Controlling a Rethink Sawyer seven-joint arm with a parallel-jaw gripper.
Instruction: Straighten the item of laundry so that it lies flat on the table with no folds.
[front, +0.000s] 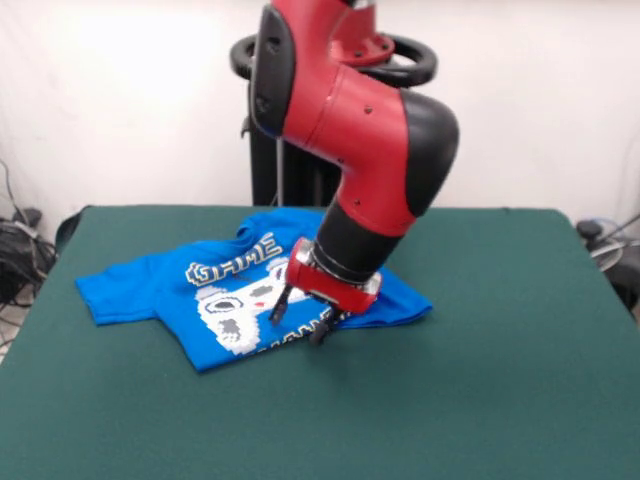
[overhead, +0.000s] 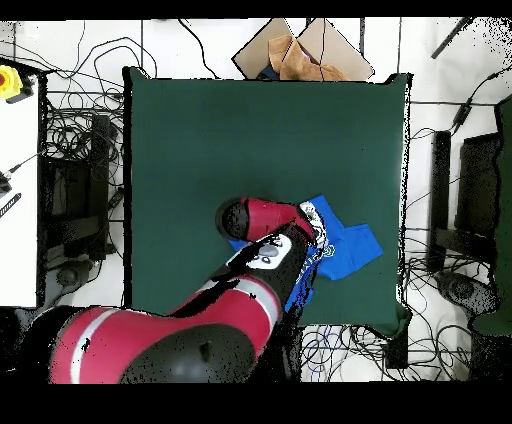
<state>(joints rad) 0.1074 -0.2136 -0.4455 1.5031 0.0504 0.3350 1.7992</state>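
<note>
The bright blue T-shirt (front: 150, 285) lies print-side up on the green table (front: 500, 350), near the robot's side. The words "GAME" and the white controller print show. Its right part is bunched and partly covered by the arm. My gripper (front: 300, 322) points down onto the shirt's lower middle, over the second word of the print. Its two dark fingertips (front: 281, 306) stand apart, at or just above the cloth, so it is open. In the overhead view the shirt (overhead: 352, 245) shows beside the red arm (overhead: 265, 220), which hides the gripper, on the table (overhead: 250, 130).
The black pedestal (front: 268, 160) stands behind the table's far edge. In the overhead view a cardboard box (overhead: 300, 50) lies past the far edge, cables cover the floor around, and a white bench (overhead: 18, 180) stands at the left.
</note>
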